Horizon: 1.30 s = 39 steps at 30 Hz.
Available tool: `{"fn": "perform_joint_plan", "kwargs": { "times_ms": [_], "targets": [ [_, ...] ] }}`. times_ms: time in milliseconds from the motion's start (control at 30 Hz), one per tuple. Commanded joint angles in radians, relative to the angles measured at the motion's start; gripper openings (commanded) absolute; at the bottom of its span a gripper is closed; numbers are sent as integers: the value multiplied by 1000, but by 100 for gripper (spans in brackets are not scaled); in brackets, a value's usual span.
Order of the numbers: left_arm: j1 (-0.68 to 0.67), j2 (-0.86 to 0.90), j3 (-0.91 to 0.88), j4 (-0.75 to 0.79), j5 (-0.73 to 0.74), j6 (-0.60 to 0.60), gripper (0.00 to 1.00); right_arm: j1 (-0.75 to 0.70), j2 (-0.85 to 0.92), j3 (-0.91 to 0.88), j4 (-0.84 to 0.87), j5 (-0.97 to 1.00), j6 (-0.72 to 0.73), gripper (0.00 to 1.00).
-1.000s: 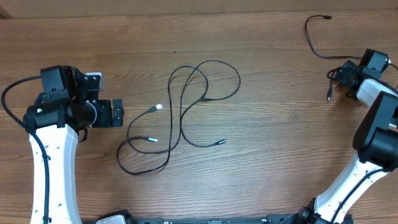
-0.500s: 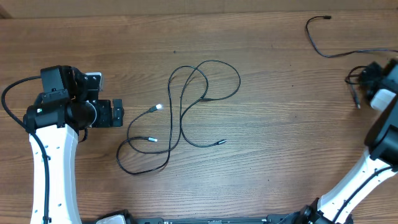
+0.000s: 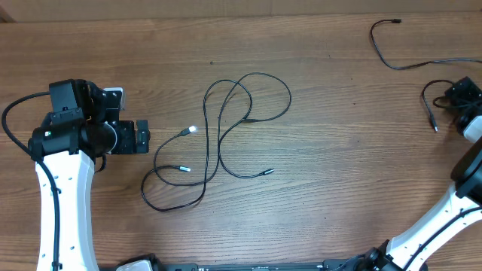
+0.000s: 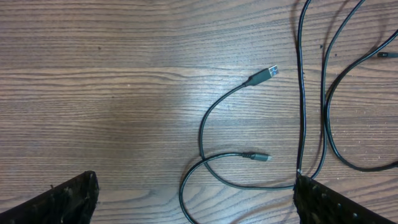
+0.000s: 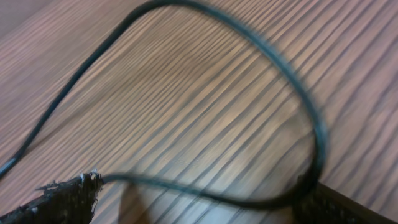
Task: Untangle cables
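Spreading the left gripper [image 3: 144, 138] wide just left of the looped cables [image 3: 219, 147] lying mid-table [image 3: 339, 188]; spreading the right gripper [image 3: 456, 94] wide too at the right edge, another cable [image 5: 314, 130] curving, blurred, from one finger across to the other

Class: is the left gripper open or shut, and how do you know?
Open. The left gripper shows its fingers wide apart at the frame's corners, holding nothing.

Left arm [image 3: 75, 211] & right arm [image 3: 437, 218]: white shells, black joint housings, black wire [image 3: 5, 120] looped on left.
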Motion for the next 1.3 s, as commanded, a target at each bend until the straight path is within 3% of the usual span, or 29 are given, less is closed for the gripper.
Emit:
{"fn": "perform_joint_plan", "kwargs": {
  "times_ms": [0,367,600,867,1000,1267],
  "targets": [
    [10,-8,16,0,2,14,100,25,-17,-47,-109,-114,86,100],
    [10,-8,16,0,1,14,100,34,-411,-47,-398,-96,81,100],
    [10,-8,16,0,2,14,100,121,-614,-48,-550,-144,80,100],
    [10,-8,16,0,2,14,100,342,-655,-48,-637,-307,77,100],
    [10,-8,16,0,2,14,99,530,-655,-48,-698,-312,69,100],
    [10,-8,16,0,2,14,100,774,-626,-50,-776,-313,77,100]
  ]
}}
